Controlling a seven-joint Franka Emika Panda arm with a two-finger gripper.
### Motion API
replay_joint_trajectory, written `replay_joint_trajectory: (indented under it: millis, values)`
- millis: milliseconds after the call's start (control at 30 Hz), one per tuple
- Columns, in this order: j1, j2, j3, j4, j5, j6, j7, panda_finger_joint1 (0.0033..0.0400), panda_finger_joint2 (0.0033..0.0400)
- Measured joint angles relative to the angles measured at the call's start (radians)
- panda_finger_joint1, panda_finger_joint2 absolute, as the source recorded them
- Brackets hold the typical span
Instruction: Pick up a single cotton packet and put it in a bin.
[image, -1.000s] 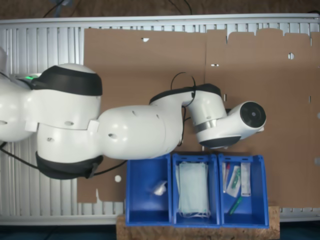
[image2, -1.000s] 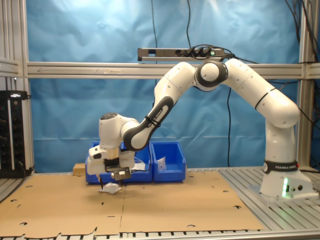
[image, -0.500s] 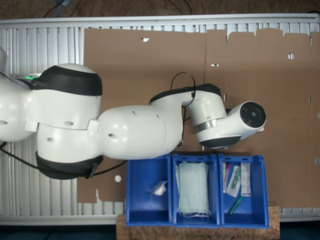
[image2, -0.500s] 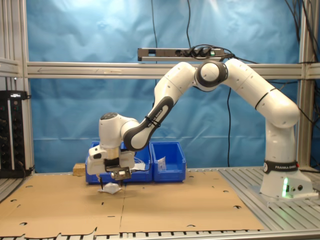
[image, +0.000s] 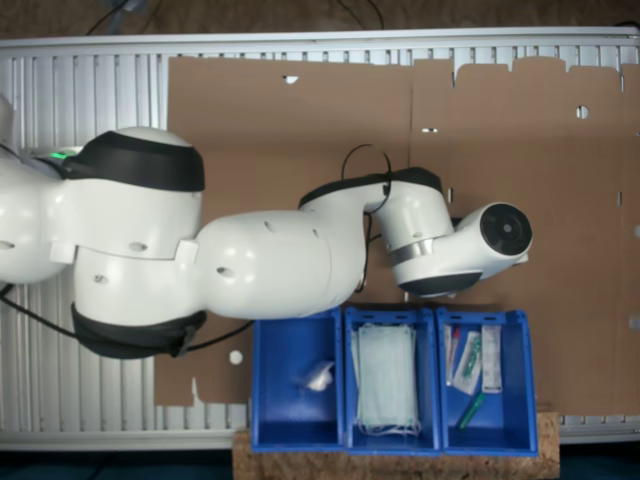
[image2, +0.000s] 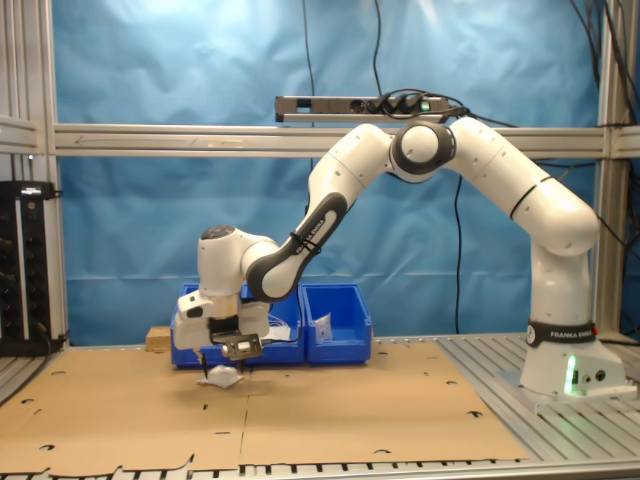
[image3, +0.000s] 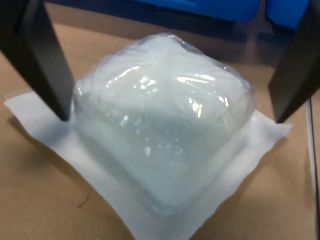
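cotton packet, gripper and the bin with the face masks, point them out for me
cotton packet (image3: 160, 125), wrist view, on its puffed clear top
gripper (image3: 170, 112), wrist view, midway between the two dark fingertips
bin with the face masks (image: 349, 380), first exterior view, on its blue side wall

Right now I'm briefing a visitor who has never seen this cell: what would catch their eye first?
Probably the big white arm arching across the blue backdrop in the second exterior view, bent down to the cardboard sheet. Next, in the wrist view, the puffy cotton packet on the cardboard, with the open gripper straddling it, one dark finger at each side. Then the row of blue bins, with pale green masks in the middle one.
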Motion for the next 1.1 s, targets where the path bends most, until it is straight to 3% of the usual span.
replay_joint_trajectory:
  millis: [100,133,167,200,367,400,667,700,1100]
  values:
    - [0.000,0.000,0.000,0.000,0.000,0.000,0.000,0.0400,0.0400]
    - [0.000,0.000,0.000,0.000,0.000,0.000,0.000,0.0360,0.0360]
    - [0.000,0.000,0.000,0.000,0.000,0.000,0.000,0.0360,0.0360]
    - [0.000,0.000,0.000,0.000,0.000,0.000,0.000,0.0269,0.0269]
    - [0.000,-0.001,0.000,0.000,0.000,0.000,0.000,0.0269,0.0269]
    - [0.000,-0.001,0.000,0.000,0.000,0.000,0.000,0.0187,0.0187]
    - [0.000,-0.004,0.000,0.000,0.000,0.000,0.000,0.0187,0.0187]
    - [0.000,-0.004,0.000,0.000,0.000,0.000,0.000,0.0036,0.0036]
    - [0.000,-0.004,0.000,0.000,0.000,0.000,0.000,0.0036,0.0036]
